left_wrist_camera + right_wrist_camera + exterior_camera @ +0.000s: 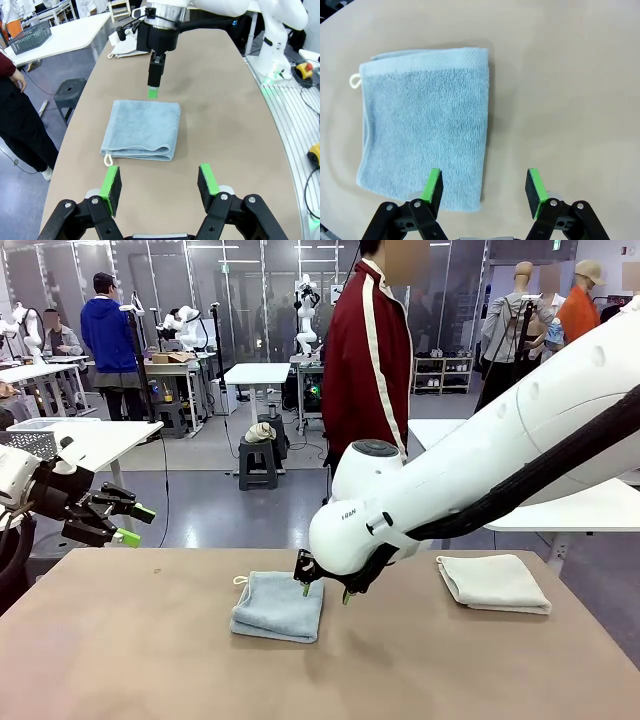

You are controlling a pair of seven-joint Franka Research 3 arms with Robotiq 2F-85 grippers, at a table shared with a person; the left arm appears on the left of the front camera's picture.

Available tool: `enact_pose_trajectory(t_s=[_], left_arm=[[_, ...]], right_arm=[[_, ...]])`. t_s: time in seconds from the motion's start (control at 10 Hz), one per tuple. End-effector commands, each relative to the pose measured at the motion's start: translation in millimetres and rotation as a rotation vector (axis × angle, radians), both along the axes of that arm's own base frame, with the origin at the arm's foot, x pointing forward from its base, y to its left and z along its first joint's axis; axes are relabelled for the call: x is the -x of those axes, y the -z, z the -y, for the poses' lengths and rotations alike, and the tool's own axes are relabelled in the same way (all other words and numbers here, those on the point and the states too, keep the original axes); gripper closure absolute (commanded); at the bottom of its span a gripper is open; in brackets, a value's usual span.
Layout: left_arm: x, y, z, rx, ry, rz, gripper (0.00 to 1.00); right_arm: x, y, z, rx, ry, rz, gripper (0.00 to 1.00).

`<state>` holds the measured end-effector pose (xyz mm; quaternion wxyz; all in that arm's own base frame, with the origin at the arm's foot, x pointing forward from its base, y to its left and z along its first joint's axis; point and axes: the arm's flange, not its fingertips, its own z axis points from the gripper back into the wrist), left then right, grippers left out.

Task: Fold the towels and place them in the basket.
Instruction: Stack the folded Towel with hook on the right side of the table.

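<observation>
A light blue towel (277,606) lies folded on the tan table (150,640), a small cream loop at its corner. My right gripper (325,592) hangs open just above the towel's far right corner. From the right wrist, one pad hovers over the blue towel's (425,130) edge and the other over bare table, with the right gripper (484,187) holding nothing. A cream-white towel (493,582) lies folded at the right. My left gripper (135,525) is open at the table's left end, well back from the blue towel (142,130). The basket is in view.
A person in a dark red jacket (368,360) stands at the far side. A pale grey mesh basket (25,442) sits on a neighbouring white table. The long right arm (500,450) spans the table's right half. A black stool (70,92) stands beside the table.
</observation>
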<state>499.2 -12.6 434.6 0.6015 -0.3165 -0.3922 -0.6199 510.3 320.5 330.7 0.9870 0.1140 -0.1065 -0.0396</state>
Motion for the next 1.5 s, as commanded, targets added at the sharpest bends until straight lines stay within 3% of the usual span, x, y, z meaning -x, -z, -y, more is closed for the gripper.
enact_pose_trajectory(t_s=[0.0,0.9,1.0,1.1,1.2,1.3,1.4], left_arm=[[1.2,-1.5,0.8,0.013,-0.002,-0.008,0.22],[1.2,-1.5,0.8,0.013,-0.002,-0.008,0.22],[1.2,-1.5,0.8,0.013,-0.002,-0.008,0.22],[1.2,-1.5,0.8,0.013,-0.002,-0.008,0.22],[1.2,-1.5,0.8,0.013,-0.002,-0.008,0.22],[1.2,-1.5,0.8,0.013,-0.002,-0.008,0.22],[1.2,-1.5,0.8,0.013,-0.002,-0.008,0.22]], right_arm=[[-11.9,7.3,-2.6,-0.012,-0.002,0.028,0.16],[-20.3,27.4,-15.0,-0.080,0.023,-0.031,0.16],[-20.9,30.0,-16.5,-0.081,0.019,-0.030,0.36],[-21.4,31.1,-17.5,-0.081,0.015,-0.027,0.36],[-21.4,31.8,-18.2,-0.082,0.013,-0.026,0.56],[-21.3,32.5,-18.2,-0.079,0.012,-0.021,0.41],[-20.9,33.3,-18.2,-0.078,0.008,-0.015,0.76]])
